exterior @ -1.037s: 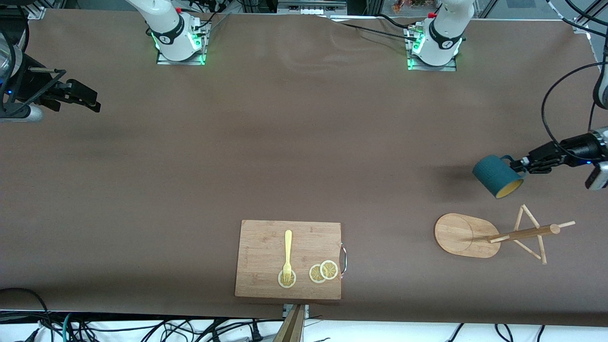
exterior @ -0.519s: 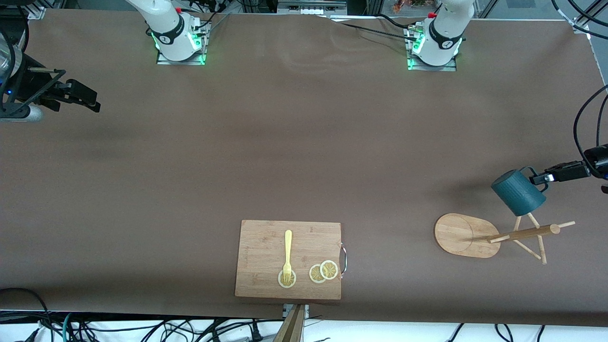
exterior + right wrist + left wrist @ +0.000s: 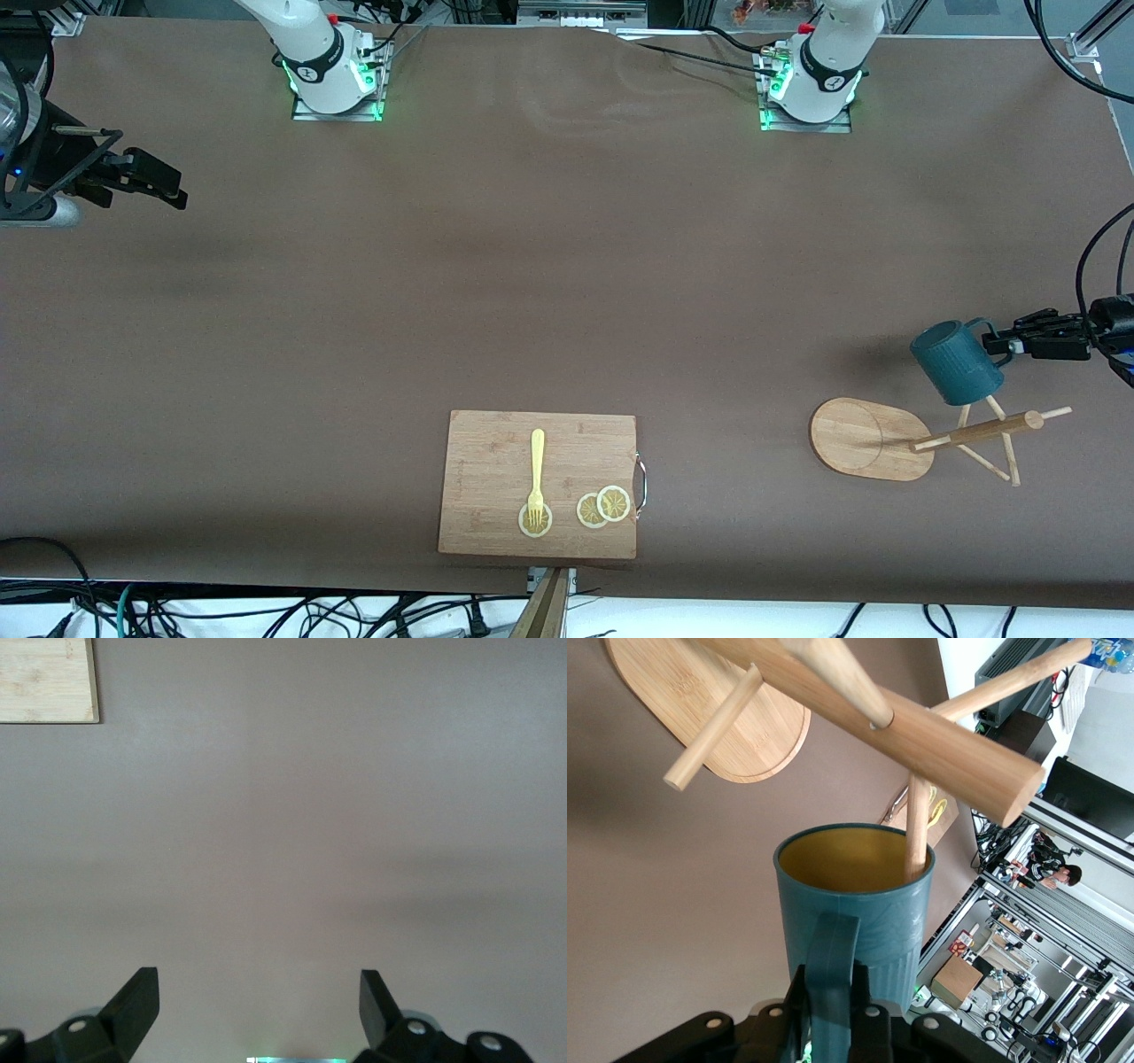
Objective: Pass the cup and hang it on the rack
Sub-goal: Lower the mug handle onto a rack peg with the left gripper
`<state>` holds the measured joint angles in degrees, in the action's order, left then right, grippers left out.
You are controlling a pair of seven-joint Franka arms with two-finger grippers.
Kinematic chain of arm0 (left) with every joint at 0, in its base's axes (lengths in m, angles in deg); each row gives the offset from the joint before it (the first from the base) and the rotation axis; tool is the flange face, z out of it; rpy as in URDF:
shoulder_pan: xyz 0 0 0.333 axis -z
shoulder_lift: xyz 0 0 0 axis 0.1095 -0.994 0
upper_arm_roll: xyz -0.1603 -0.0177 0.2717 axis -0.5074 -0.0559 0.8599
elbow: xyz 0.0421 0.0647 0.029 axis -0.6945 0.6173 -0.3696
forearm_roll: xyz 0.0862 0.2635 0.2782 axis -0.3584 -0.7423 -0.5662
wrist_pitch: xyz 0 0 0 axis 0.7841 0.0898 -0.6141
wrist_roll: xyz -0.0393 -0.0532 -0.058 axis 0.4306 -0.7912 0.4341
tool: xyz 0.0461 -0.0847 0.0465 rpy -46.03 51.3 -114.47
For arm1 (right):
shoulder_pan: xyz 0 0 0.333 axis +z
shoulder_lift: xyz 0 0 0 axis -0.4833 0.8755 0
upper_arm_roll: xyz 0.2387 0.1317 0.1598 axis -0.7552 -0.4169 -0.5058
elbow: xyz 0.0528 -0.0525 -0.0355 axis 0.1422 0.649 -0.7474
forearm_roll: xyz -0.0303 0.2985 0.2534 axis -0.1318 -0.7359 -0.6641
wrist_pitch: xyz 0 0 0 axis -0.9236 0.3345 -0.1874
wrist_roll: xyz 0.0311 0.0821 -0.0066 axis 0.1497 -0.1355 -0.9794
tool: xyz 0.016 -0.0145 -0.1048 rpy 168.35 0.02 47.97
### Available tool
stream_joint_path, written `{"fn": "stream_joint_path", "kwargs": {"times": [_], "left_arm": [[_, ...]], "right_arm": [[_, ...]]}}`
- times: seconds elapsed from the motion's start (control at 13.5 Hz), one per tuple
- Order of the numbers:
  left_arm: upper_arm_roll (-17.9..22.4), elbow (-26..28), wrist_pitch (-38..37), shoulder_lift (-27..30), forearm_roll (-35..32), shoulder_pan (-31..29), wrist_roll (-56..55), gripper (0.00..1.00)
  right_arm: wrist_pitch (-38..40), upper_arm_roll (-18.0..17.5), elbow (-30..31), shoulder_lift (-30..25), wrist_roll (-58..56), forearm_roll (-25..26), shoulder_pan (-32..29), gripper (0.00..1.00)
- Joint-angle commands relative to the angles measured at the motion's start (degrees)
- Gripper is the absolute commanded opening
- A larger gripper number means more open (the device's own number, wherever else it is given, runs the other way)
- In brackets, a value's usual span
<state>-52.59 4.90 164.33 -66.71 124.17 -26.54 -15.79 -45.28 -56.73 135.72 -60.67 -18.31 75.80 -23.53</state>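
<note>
Both arms were glossy white with black joint bands, green lights glowing at their bases (red caps above); black cables trailed to matte-black tools.

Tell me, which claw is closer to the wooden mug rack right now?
The left one. The left claw holds the cup by its handle right at the rack, a peg poking into the cup's mouth. The right claw waits, open, at the right arm's end of the table.

Brown table covering point(image 3: 549, 266), tangled cables point(image 3: 266, 616) along its near edge, metal framing point(image 3: 983, 930), evenly lit
</note>
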Motion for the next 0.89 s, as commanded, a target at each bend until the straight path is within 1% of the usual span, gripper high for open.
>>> {"fn": "stream_joint_path", "kwargs": {"times": [0.0,0.22,0.52,0.59,0.67,0.81], "left_arm": [[0.2,-4.1,-1.3,-1.7,-2.5,0.6,-2.6,0.00],[0.2,-9.3,-1.0,-3.1,-7.3,1.9,-3.4,0.00],[0.4,-11.1,0.1,-4.3,-7.9,2.4,-4.0,0.00],[0.9,-13.2,0.1,-5.5,-8.2,3.0,-4.0,0.00],[1.0,-14.3,0.1,-6.2,-9.1,3.1,-4.1,0.00],[1.1,-14.7,0.1,-6.3,-9.2,3.2,-4.1,0.00]], "right_arm": [[1.1,-0.1,-0.8,0.0,-0.7,-0.3,-0.4,1.00],[1.1,0.0,-0.8,0.1,-0.7,-0.3,-0.4,1.00],[1.1,-0.1,-0.8,0.0,-0.7,-0.3,-0.4,1.00],[1.1,-0.1,-0.8,0.0,-0.7,-0.3,-0.4,1.00],[1.1,0.0,-0.8,0.0,-0.7,-0.3,-0.4,1.00],[1.1,-0.1,-0.8,0.0,-0.7,-0.3,-0.4,1.00]]}}
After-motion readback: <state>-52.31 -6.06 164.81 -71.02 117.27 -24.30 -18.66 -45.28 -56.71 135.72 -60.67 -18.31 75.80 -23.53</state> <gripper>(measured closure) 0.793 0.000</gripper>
